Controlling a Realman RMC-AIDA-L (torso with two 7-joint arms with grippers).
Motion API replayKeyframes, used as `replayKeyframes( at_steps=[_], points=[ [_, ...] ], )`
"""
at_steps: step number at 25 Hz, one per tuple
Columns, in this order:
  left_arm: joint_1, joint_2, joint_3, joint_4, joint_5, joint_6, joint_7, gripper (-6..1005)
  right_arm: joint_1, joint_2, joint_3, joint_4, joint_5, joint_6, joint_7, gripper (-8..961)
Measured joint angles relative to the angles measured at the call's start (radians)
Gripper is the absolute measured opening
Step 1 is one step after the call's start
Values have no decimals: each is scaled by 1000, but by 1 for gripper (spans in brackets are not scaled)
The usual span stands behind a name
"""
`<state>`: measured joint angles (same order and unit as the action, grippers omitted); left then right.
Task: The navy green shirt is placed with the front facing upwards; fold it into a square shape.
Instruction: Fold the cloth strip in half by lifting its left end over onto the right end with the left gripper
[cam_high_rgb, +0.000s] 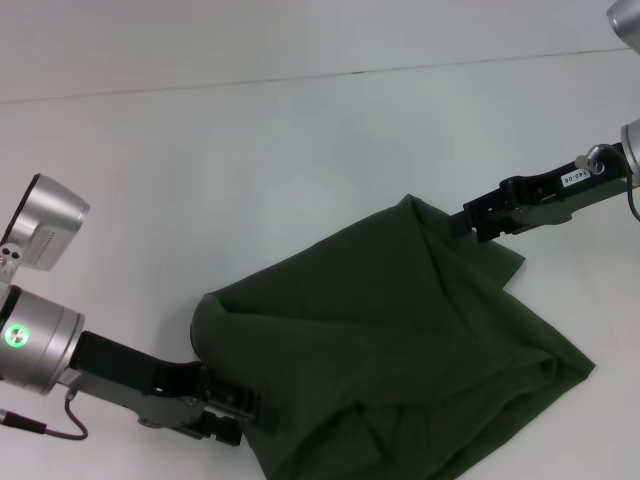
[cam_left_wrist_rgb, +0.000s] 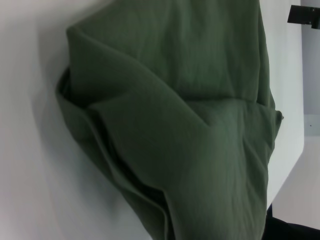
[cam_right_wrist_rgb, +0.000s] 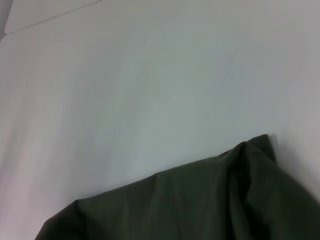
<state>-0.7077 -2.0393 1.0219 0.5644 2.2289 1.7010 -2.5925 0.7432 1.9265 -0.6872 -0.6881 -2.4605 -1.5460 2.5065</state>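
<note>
Lying bunched on the plain white table (cam_high_rgb: 250, 130), the large dark olive-green cotton shirt (cam_high_rgb: 380, 350) shows only plain fabric, no lettering. The left gripper (cam_high_rgb: 235, 412) sits at its near-left edge and the right gripper (cam_high_rgb: 480, 222) at its far corner, which peaks upward as if pinched. Whether either claw is actually clenched on cloth I cannot tell. The risk, as I judge it: if one corner slips free mid-fold, the layers would sag unevenly, leaving a crumpled heap, not a square.
</note>
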Motion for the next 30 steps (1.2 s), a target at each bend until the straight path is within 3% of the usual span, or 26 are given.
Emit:
replayKeyframes(
  at_steps=[5,14,28,30],
  points=[
    [-4,1,9,-11,3,12,0,578,1,0,0,1,0,-1,0,572],
    [-23,-28,6,-27,21,-26,0,536,2,0,1,1,0,1,0,572],
    [-40,-29,49,-13,27,-36,24,470,-5,0,2,1,0,-1,0,571],
    [-41,-26,50,-10,28,-25,23,234,-5,0,2,1,0,-1,0,571]
  ],
)
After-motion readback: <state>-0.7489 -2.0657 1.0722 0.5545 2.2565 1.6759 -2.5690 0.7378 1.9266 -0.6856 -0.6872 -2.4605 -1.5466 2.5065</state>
